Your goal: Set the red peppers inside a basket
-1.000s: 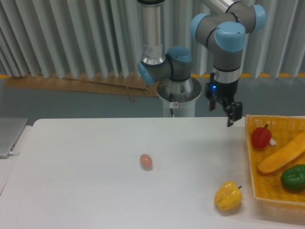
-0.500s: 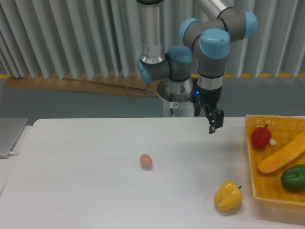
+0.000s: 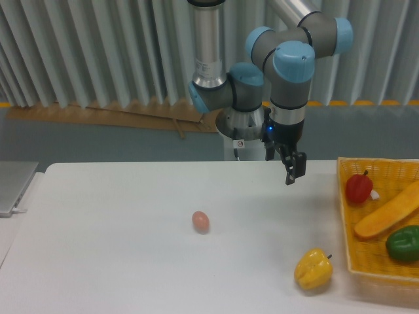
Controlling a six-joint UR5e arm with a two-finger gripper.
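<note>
One glossy red pepper (image 3: 359,188) inside yellow woven basket (image 3: 347,216), right edge; pincer (image 3: 292,171) upper centre, empty, opening unclear.

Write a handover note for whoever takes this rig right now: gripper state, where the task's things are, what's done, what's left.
Gripper: above the table's far edge, left of the basket, holding nothing; whether the jaws are open or shut cannot be told from this view.
Red pepper: lying inside the basket, near its far left corner.
Also in the basket: a long orange vegetable and a green pepper.
On the table outside it: a yellow pepper and an egg.
Done: red pepper placed.
Left: nothing apparent for this task.
</note>
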